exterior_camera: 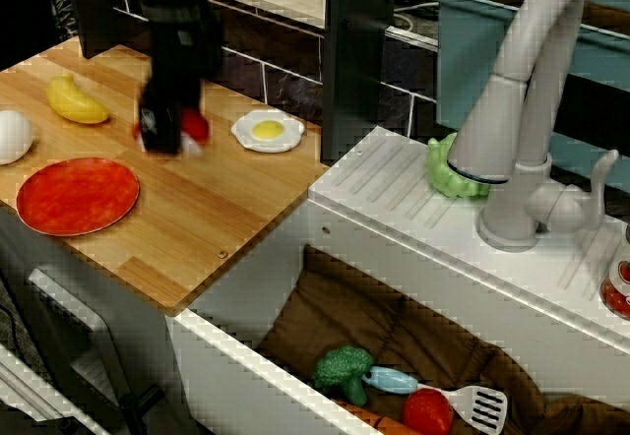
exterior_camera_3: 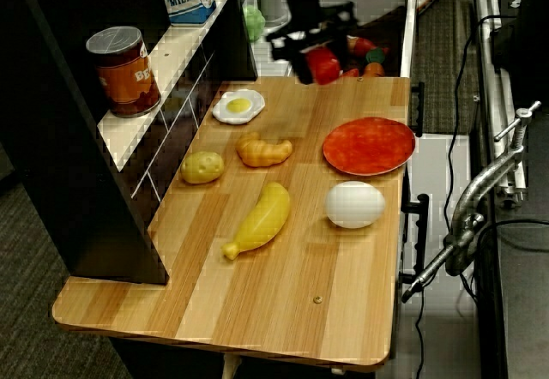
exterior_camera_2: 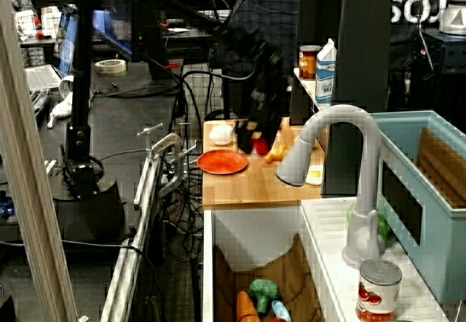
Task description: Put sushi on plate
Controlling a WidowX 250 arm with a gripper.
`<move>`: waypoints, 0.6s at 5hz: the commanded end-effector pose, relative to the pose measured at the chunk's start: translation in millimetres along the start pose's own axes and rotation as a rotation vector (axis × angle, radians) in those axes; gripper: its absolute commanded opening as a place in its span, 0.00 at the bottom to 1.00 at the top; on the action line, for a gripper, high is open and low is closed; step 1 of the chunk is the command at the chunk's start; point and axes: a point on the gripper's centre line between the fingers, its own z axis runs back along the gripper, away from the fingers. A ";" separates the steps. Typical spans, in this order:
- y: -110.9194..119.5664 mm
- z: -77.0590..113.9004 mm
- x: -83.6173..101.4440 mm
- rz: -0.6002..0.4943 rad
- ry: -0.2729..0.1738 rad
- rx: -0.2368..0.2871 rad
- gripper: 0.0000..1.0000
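Pincer [exterior_camera_3: 319,60] clamped on sushi [exterior_camera_3: 322,65] — lifted above counter, plate [exterior_camera_3: 369,146] nearby, apart

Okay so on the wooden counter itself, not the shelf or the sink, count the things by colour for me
Red: 2, the sushi in the gripper and the plate
Yellow or golden: 3, the banana, croissant, potato
White: 2, the egg and the fried egg, which has a yellow yolk
Total: 7
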 end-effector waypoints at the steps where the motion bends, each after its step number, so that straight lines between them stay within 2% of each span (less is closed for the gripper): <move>1: 44.2 43.8 -64.9 0.067 0.020 -0.023 0.00; 2: 6.4 38.4 -92.8 0.008 0.071 -0.046 0.00; 3: -29.3 44.1 -132.2 -0.058 0.107 -0.076 0.00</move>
